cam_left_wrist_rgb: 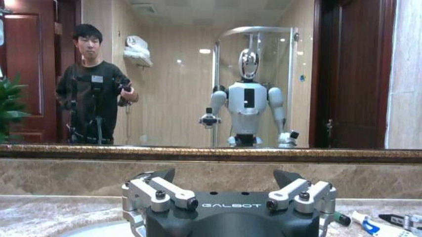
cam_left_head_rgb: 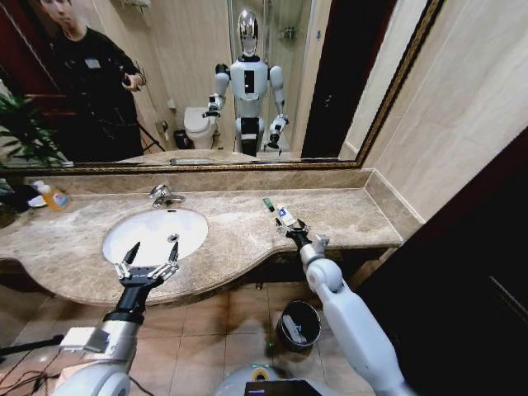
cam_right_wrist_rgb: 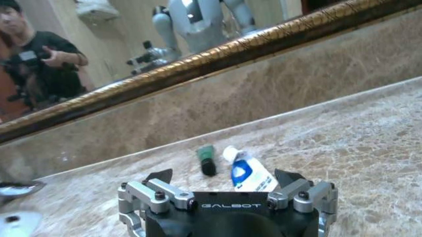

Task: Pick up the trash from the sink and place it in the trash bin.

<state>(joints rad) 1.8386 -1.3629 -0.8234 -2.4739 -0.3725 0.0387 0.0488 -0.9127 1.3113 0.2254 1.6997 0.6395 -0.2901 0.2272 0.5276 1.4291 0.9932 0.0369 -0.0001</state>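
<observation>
Nearest the head camera, the robot's 2 arms are reaching forward over the marble top [cam_left_head_rgb: 247, 227]; going left to right, the left gripper [cam_left_head_rgb: 147, 257] is hovering with its fingers spread over the front rim of the sink [cam_left_head_rgb: 124, 235], pinching nothing; the white basin is looking bare apart from its drain, with the chrome tap [cam_left_head_rgb: 165, 196] standing behind it and a yellow-orange bottle [cam_left_head_rgb: 54, 196] sitting well off at the far left of the counter.

Further right, the trash is lying on the counter rather than in the basin: a small dark-green piece [cam_right_wrist_rgb: 207, 159] is resting just beside a white tube with blue marks [cam_right_wrist_rgb: 249, 174]; the right gripper [cam_left_head_rgb: 307, 239] is poised at the near end of the tube with its fingers apart, and whether a pad is already touching the tube cannot be told.

Both bits are looking very light; the tube is probably soft and liable to squash or skid on the polished stone, so a gentle pinch across its middle is looking safest; the green piece is seeming stiffer but tiny, needing a precise fingertip grip.

On the floor below, between the arms, the trash bin [cam_left_head_rgb: 285, 316] is standing open; something pale is showing inside, though what it is cannot be told.
</observation>
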